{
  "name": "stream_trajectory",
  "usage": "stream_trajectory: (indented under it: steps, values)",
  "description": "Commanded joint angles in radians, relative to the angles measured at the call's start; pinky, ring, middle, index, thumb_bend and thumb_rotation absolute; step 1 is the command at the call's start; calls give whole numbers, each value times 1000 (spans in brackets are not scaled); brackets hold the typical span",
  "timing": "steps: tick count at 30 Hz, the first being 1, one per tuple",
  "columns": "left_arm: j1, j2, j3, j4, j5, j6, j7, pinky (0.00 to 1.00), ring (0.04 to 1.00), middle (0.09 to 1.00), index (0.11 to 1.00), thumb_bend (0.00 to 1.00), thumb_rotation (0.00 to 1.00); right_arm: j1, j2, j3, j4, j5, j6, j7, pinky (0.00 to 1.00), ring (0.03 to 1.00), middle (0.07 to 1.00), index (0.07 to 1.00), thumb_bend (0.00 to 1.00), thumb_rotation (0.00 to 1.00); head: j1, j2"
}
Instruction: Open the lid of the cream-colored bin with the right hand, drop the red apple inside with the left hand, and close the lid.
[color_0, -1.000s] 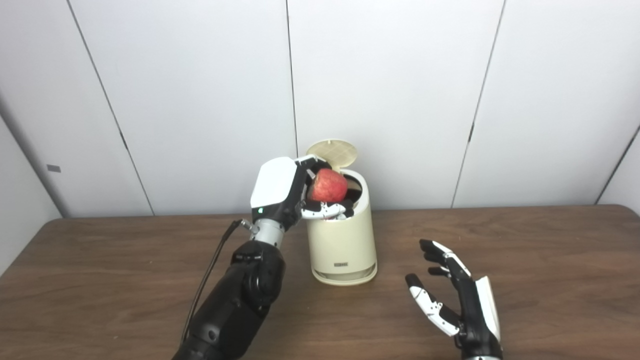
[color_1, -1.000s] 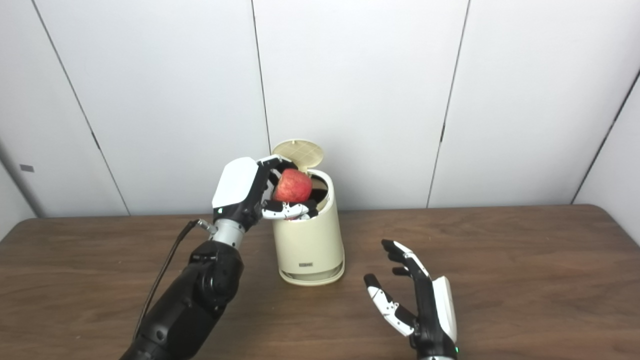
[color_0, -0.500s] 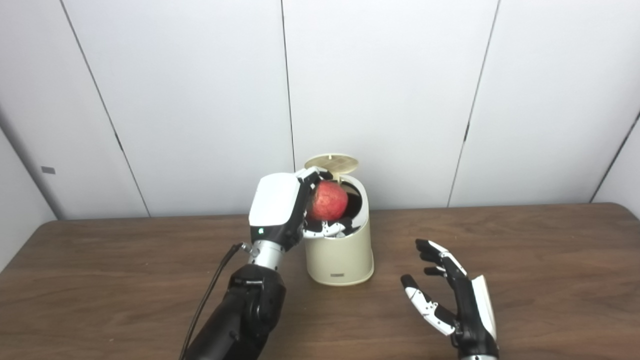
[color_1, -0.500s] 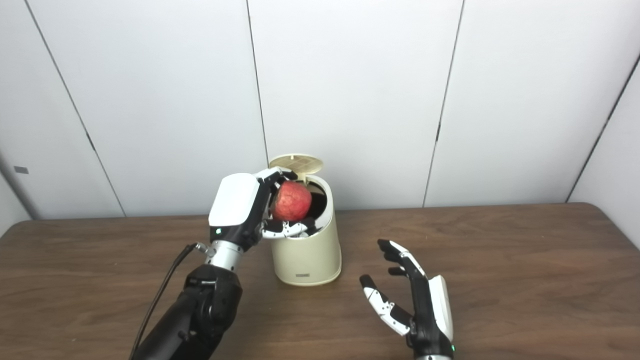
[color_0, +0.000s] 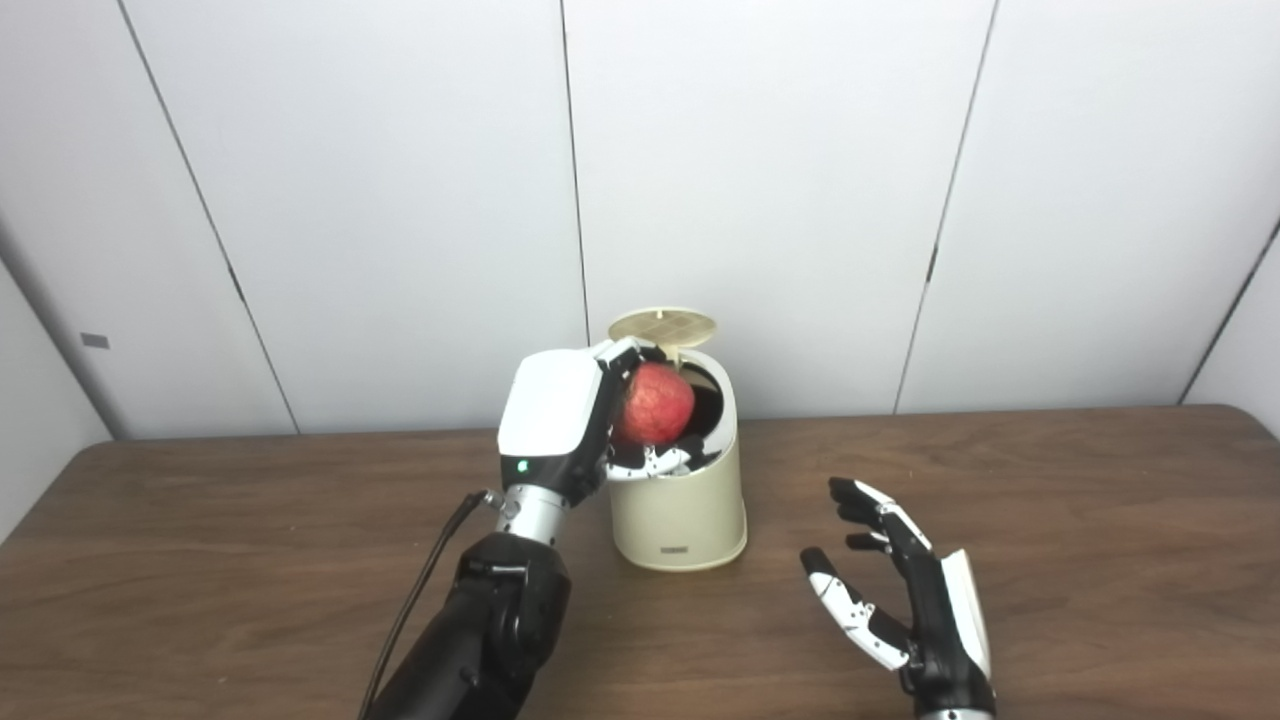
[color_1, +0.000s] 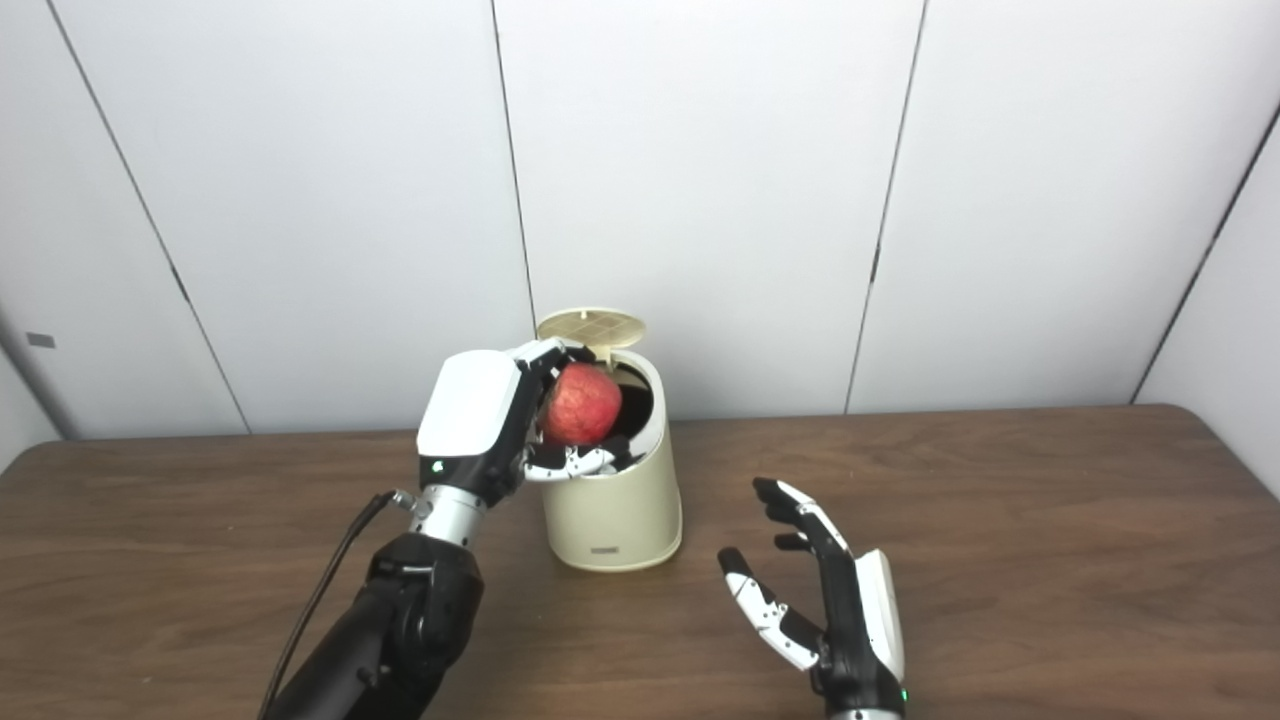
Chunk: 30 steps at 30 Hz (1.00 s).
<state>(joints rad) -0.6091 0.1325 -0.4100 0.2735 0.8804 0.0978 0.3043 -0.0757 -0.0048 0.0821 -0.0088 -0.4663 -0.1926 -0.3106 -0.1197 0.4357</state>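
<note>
The red apple is in the left hand, right at the mouth of the cream-colored bin. It sits over the near-left part of the rim, w/ the dark hole just behind it. The fingers curl under the apple and reach a bit inside the bin. The lid is up at the back, above the hole.

The step now looks like the drop. To do it well, I think the left hand should slide the apple a bit more toward the middle of the hole, so it doesn't bump the rim and roll off. Then let the fingers spread slowly so the apple falls straight down. Keep the hand low and off the lid, which looks light and could tip shut.

The right hand is by the table, to the right of the bin and apart from it. Its fingers are spread wide & it holds nothing. It waits, prob. for the lid-closing part.
</note>
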Motion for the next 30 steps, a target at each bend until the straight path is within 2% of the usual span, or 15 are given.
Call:
stream_trajectory:
  steps: [1,5,9,12,17,24,30]
  values:
    - [-1,-2,-12,2,7,-5,-24,476,589,663,702,1000,218,16,20,13,24,-5,-19,-9,663,766,784,774,189,450,-2,1]
    - [1,-7,-7,9,5,-20,-1,483,600,672,726,1000,224,16,22,14,23,-11,-16,-12,661,764,784,774,193,463,-3,0]
    - [0,-7,-8,16,17,-32,29,538,684,735,767,1000,253,15,23,16,24,-13,-18,-14,657,761,782,773,191,475,-5,1]
    - [-1,-4,-17,21,42,-39,59,571,711,765,787,1000,275,17,23,17,19,-11,-9,-8,663,766,785,777,190,474,-5,1]
    - [13,-4,-28,0,62,-29,57,623,762,801,820,1000,302,14,20,17,23,-10,-14,-10,663,767,786,777,191,481,-2,2]
    - [61,-13,-26,-42,58,-63,102,573,755,799,814,1000,296,11,19,19,23,1,-21,-6,656,764,789,779,190,473,-4,4]
    - [121,-20,-24,-90,58,-79,139,574,777,831,861,1000,288,11,19,23,22,-8,-18,-11,647,760,786,775,182,440,-7,6]
